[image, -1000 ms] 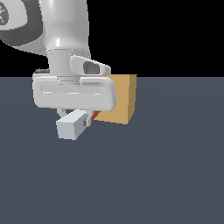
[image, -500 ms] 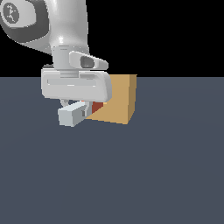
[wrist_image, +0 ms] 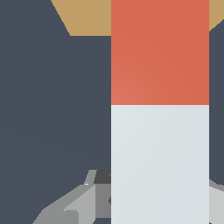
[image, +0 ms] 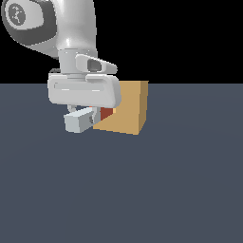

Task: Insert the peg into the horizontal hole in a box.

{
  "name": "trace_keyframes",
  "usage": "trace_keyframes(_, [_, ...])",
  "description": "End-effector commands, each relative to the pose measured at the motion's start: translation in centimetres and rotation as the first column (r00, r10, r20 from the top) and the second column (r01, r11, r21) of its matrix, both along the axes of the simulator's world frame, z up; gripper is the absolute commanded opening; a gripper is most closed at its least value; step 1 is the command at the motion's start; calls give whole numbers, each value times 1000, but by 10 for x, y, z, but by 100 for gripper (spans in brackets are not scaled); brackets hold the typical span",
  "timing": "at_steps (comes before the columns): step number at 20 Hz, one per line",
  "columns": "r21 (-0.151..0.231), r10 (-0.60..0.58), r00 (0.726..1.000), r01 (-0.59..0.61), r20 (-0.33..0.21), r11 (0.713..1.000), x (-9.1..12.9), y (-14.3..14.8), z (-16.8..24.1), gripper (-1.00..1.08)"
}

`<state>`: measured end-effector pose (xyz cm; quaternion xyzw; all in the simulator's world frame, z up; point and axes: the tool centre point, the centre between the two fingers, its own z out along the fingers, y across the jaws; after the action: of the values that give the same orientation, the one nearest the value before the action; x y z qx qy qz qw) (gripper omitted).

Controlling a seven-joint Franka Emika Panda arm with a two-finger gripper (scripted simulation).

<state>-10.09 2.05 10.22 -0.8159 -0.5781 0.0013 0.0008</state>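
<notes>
We saw end effector [image: 81, 113] clamped on peg [image: 79, 121], grip on pale section so red end stayed free to lead. Peg was held level above bench [image: 166, 180], red tip [image: 107, 112] toward box [image: 128, 107], touching or just at its near face. Hole was hidden behind peg and hand; we could not tell if tip was inside. Wrist view showed peg [wrist_image: 159, 109] running straight toward box [wrist_image: 87, 17]. We judged level hold suited horizontal hole; skewed approach risked jamming on face.
</notes>
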Motion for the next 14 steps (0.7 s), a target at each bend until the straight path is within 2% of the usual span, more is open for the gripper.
trace_keyframes(1, [0,-2,1000,2,3,1000,1,0,1,-100])
trace_keyframes(14, [1,-1,1000,1,3,1000,4,9,1,-100])
